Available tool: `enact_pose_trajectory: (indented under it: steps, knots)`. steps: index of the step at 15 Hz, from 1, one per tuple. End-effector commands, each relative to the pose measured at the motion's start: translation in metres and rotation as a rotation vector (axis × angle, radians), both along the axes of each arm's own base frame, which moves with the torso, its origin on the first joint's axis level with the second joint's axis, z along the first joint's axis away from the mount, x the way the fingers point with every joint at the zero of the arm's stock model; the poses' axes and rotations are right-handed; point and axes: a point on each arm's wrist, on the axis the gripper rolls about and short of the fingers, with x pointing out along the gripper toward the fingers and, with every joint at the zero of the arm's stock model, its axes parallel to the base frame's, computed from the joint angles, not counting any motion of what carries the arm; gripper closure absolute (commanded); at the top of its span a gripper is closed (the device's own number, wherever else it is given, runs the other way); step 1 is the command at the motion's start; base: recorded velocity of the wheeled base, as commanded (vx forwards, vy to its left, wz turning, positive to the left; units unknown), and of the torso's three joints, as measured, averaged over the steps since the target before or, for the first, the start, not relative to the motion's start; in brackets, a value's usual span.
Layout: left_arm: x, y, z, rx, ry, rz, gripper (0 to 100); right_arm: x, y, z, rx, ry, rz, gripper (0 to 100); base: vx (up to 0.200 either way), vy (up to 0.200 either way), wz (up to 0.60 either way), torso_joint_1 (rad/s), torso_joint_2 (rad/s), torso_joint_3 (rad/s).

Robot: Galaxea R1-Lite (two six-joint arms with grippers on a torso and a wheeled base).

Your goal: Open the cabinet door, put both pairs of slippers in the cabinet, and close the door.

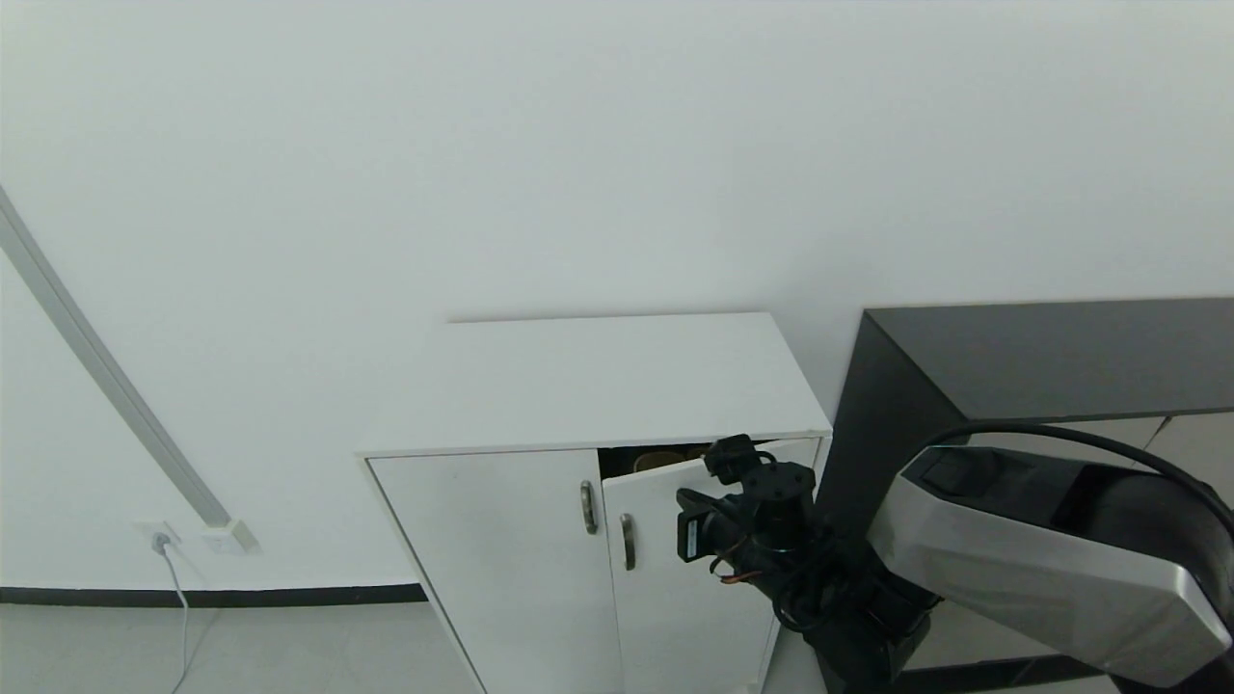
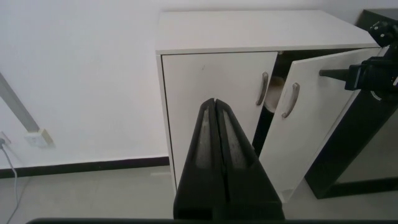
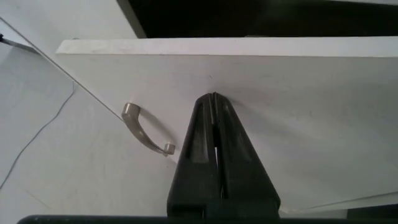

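Right gripper (image 3: 213,98): fingers clenched together with nothing between them; the tips sit at the outer face of the ajar door (image 1: 675,598), near its top edge, though I cannot confirm contact.
Left gripper (image 2: 214,102): fingers likewise pressed together and empty, held well back from the white cabinet (image 1: 598,386) and pointing at its front.
Ajar door: the cabinet's right-hand leaf, swung out partway, with a dark gap along its top and its handle side.
Closed door (image 1: 482,549): the left leaf, at 9 o'clock of the ajar one, flush with the cabinet front.
Handles: left handle (image 1: 587,507) and right handle (image 1: 628,542), curved metal pulls just beside each other across the gap.
Tan shapes (image 1: 658,461): inside the gap, at 12 o'clock of the ajar door — I cannot tell what they are.
Dark unit (image 1: 1041,357): at 3 o'clock of the cabinet, just beside it.
Wall socket (image 1: 159,538): at 9 o'clock of the cabinet, low on the wall, with a cable (image 1: 183,607) hanging from it.
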Motion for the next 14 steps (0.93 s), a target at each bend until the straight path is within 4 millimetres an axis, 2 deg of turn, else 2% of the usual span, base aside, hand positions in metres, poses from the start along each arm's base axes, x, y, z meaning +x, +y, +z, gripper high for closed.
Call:
enact_pose_trajectory:
  steps: [1, 7, 11, 14]
  knots:
    - [0.0, 0.0, 0.0, 0.0, 0.0, 0.001, 100, 0.005, 0.001, -0.001, -0.001, 0.002, -0.007, 100, 0.0, 0.0, 0.0, 0.0, 0.0, 0.0]
    - [0.0, 0.0, 0.0, 0.0, 0.0, -0.001, 100, 0.022, 0.0, 0.004, 0.004, -0.004, -0.031, 100, 0.0, 0.0, 0.0, 0.0, 0.0, 0.0]
    - [0.0, 0.0, 0.0, 0.0, 0.0, -0.001, 100, 0.027, 0.0, -0.002, -0.005, 0.006, -0.04, 100, 0.0, 0.0, 0.0, 0.0, 0.0, 0.0]
    - [0.0, 0.0, 0.0, 0.0, 0.0, 0.001, 100, 0.033, -0.002, 0.001, 0.001, -0.001, -0.053, 100, 0.0, 0.0, 0.0, 0.0, 0.0, 0.0]
